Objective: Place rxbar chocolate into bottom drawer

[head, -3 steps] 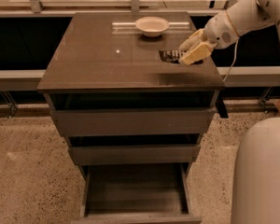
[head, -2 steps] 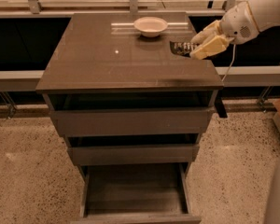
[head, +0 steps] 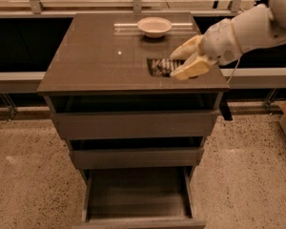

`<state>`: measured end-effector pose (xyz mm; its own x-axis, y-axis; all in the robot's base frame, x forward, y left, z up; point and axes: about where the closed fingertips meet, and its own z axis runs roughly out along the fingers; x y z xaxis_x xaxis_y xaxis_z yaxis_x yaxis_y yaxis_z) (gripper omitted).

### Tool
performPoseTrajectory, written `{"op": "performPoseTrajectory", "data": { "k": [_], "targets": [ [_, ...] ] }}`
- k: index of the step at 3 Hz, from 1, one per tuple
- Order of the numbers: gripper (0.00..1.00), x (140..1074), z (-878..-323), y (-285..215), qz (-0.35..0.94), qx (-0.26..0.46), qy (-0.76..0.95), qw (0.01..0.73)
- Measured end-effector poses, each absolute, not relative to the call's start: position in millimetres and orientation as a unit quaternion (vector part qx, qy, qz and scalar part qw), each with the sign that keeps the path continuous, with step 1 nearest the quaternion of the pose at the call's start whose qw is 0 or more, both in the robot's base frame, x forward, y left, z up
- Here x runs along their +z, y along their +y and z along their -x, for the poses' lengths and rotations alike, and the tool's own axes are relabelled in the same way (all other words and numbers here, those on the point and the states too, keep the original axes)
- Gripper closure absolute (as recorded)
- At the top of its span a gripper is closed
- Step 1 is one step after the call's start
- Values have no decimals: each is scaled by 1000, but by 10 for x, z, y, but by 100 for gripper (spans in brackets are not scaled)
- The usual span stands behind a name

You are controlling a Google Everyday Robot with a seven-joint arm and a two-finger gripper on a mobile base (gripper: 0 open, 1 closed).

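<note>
The rxbar chocolate [head: 158, 67], a flat black bar with pale lettering, is over the right part of the cabinet top [head: 100, 56]. My gripper [head: 176, 65] reaches in from the right, and its cream fingers [head: 190, 68] are shut on the bar's right end. The bar looks held well above the surface. The bottom drawer [head: 87, 199] stands pulled out at the foot of the cabinet, and its inside shows nothing in it. It lies well below and in front of the gripper.
A white bowl [head: 154, 26] sits at the back of the cabinet top. The two upper drawers [head: 133, 123] are pulled out slightly. A railing and dark panels run behind the cabinet. Speckled floor surrounds it.
My gripper has carried the bar left and toward the front of the cabinet top, away from the right rear area. The bowl and drawers have not moved.
</note>
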<state>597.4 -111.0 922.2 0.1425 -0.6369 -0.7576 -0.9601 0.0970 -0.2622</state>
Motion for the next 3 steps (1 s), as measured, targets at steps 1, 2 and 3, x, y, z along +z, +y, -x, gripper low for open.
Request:
{"op": "performPoseTrajectory", "data": {
  "k": [1, 2, 3],
  "targets": [
    [100, 9087, -5936, -1087, 640, 210, 629, 388],
    [100, 9059, -5936, -1077, 636, 217, 631, 389],
    [100, 8801, -5881, -1012, 612, 257, 645, 380]
  ]
}}
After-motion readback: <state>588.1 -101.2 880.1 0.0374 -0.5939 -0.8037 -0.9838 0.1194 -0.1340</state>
